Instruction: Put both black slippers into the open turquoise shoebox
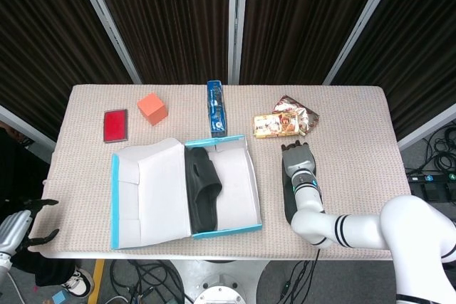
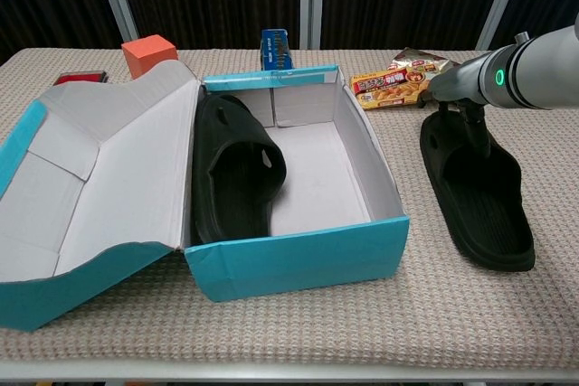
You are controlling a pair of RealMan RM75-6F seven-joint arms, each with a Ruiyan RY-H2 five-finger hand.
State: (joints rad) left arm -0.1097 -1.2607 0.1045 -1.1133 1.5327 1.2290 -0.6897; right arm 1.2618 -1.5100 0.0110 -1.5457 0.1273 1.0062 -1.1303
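Observation:
The turquoise shoebox stands open in the middle of the table, its lid folded out to the left. One black slipper lies inside along the box's left wall. The other black slipper lies flat on the table right of the box. My right hand rests on that slipper's far strap end, dark fingers reaching down at the strap; a grip does not show. My left hand hangs off the table's near left corner, fingers apart and holding nothing.
Behind the box lie a blue carton, an orange cube and a flat red item. Snack packets lie just beyond my right hand. The open lid covers the table left of the box.

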